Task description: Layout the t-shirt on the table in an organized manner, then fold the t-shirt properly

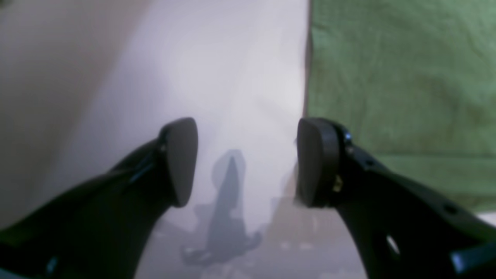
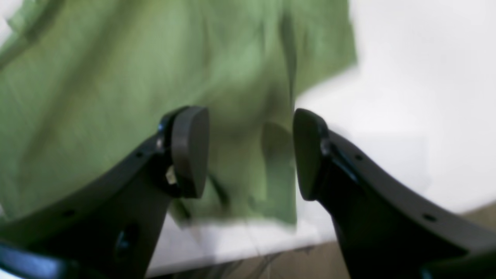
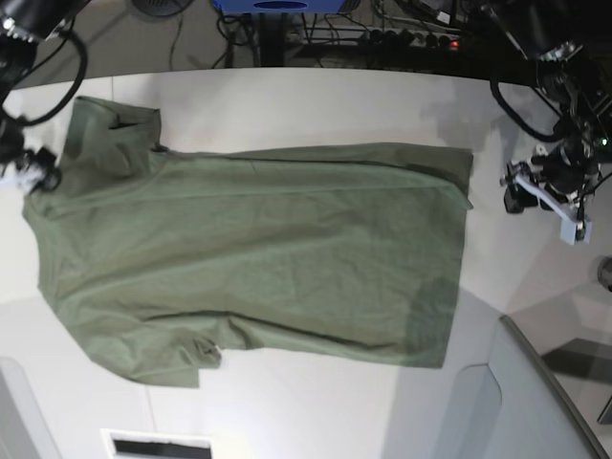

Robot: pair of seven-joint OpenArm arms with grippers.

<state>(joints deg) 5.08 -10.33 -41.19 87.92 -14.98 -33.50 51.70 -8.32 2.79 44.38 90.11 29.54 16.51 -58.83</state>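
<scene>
- The t-shirt (image 3: 258, 253) lies spread flat across the middle of the table (image 3: 316, 110), sleeves toward the base view's left edge and hem toward its right; a few shallow creases run along the body, and the near sleeve is slightly bunched.
- The hem's far corner sits well in from the table's right edge, with a small turned-over lip.
- The right gripper (image 2: 250, 153) hangs over the sleeve end of the shirt, its jaws apart with nothing between them; green cloth shows below the pads, and the table's edge beyond.
- The left gripper (image 1: 246, 161) sits just off the hem side, over bare table, its jaws likewise apart and empty; the shirt's edge runs beside its right pad.
- Judgement: the laying-out step looks about finished, both tools having nothing in hand, and folding is not yet begun.
- The next move probably calls for each gripper to pinch a shirt edge low against the table, taking one layer cleanly, then carrying it across without dragging the rest.
</scene>
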